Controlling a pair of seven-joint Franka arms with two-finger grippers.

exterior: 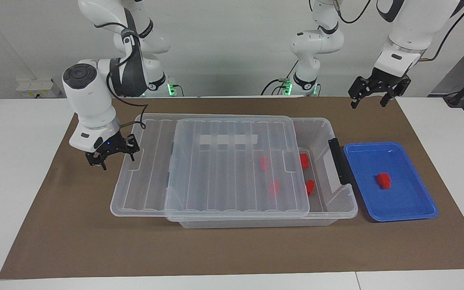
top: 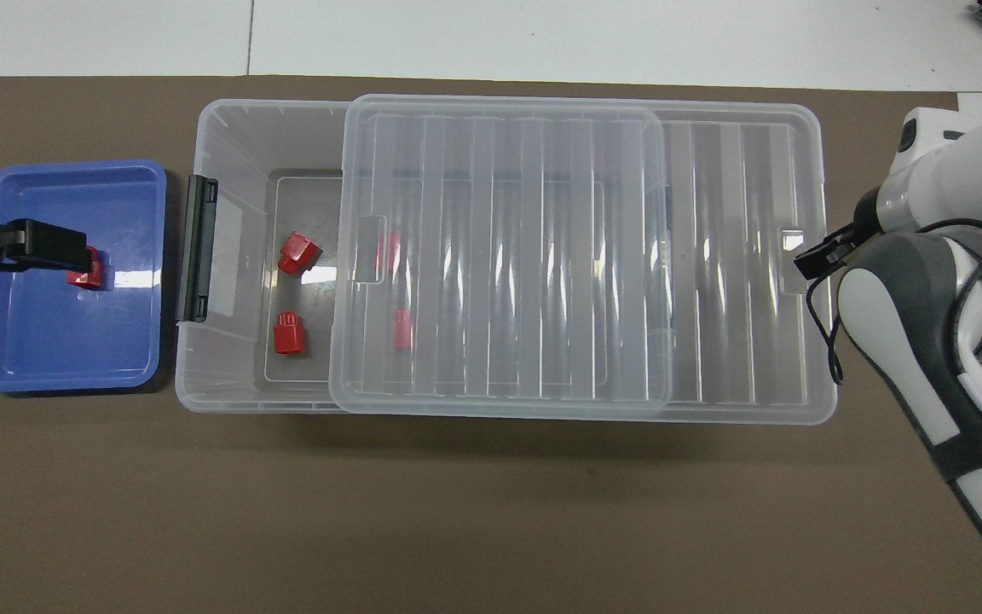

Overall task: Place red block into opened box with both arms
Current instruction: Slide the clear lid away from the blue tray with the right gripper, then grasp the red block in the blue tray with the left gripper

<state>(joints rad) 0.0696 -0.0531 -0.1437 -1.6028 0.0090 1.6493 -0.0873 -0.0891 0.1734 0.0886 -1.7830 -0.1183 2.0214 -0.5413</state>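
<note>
Seen from overhead, the red block [exterior: 384, 180] is lying in the blue tray [exterior: 409, 193] at nine o'clock of the box [exterior: 256, 222]. The left gripper [exterior: 371, 96] is hovering over that tray, jaws spread, holding nothing. The lid [exterior: 224, 177] is overhanging the box toward three o'clock, exposing two of four other red blocks [exterior: 304, 160]. The right gripper [exterior: 112, 152] is standing at the lid's three-o'clock end, jaws apart.

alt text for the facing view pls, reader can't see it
The right gripper is at the end of the box's clear lid, which lies slid partway off the box toward the right arm's end of the table, uncovering red blocks inside. The left gripper hangs open above the blue tray holding one red block.
</note>
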